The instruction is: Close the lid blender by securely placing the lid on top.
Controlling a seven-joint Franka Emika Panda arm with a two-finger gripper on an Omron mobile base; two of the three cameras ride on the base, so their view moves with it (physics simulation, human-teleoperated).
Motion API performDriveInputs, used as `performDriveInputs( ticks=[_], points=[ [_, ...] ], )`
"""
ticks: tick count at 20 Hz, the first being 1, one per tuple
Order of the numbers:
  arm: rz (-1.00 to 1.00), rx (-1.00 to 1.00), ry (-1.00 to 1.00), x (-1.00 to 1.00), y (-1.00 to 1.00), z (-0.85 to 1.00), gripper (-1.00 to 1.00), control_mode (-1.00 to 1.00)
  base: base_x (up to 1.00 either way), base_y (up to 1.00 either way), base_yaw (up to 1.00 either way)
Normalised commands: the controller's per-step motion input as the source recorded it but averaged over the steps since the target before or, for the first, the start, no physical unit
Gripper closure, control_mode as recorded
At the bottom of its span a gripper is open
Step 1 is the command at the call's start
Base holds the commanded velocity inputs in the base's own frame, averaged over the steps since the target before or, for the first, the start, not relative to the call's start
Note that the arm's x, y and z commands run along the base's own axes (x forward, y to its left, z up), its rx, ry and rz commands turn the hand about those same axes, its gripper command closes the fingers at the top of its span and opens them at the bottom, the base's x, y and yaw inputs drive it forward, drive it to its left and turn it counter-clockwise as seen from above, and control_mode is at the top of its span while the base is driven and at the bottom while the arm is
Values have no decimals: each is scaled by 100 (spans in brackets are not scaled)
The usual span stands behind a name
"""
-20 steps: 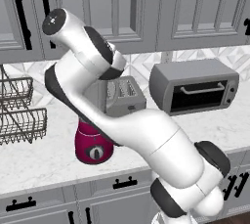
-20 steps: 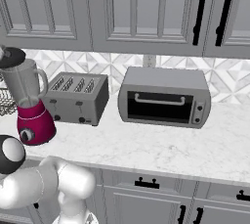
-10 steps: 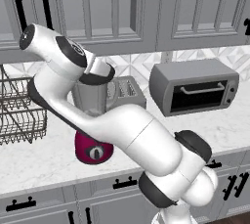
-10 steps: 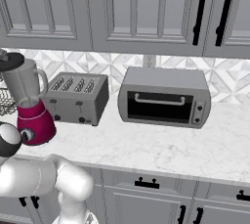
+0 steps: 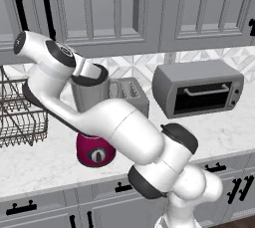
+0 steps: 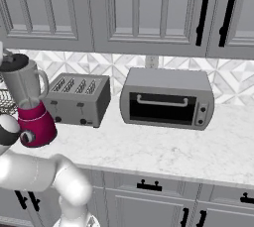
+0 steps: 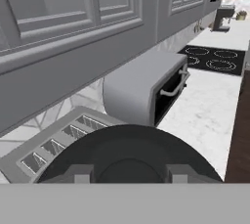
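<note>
On the marble counter (image 6: 163, 146), against the tiled wall: one blender (image 6: 29, 106), one four-slot toaster (image 6: 78, 99), one toaster oven (image 6: 167, 98), one wire dish rack (image 5: 20, 117) at the far left.

Blender: crimson base with a dark dial, clear grey jar with side handle; stands just beside the toaster, between it and the rack. One black lid (image 6: 15, 62) is held by the gripper just above the jar's mouth; in the hand view the lid (image 7: 128, 154) spreads as a dark disc directly below the camera, with the toaster (image 7: 63, 142) and toaster oven (image 7: 144, 88) beyond it.

Gripper (image 7: 128, 173): one, poised over the jar top; its two finger tips (image 7: 80, 173) stand to either side of the lid's raised centre, jaws drawn in close. They hold the lid.

Cabinet doors above the counter: several, grey, black handles.

Change against one second ago: the arm's upper links have swung left in the left base view, uncovering the jar and toaster there. The lid has moved down towards the jar with the gripper; the blender, toaster and oven have not shifted.
</note>
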Motion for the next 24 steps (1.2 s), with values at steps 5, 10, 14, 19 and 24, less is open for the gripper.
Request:
performDriveInputs(
  ticks=[5, 10, 14, 19, 24],
  points=[
    [-1, -1, -11, 35, 19, -12, 100, -100, 0, 0, 0],
    [-1, -2, -14, 40, 5, -1, 100, -100, 0, 0, 0],
    [0, -1, -15, 23, 0, -4, 100, -100, 0, 0, 0],
    [0, -1, -13, 20, 0, -5, 100, -100, 0, 0, 0],
    [4, -1, -11, 10, -17, -6, 100, -100, 0, 0, 0]
  ],
)
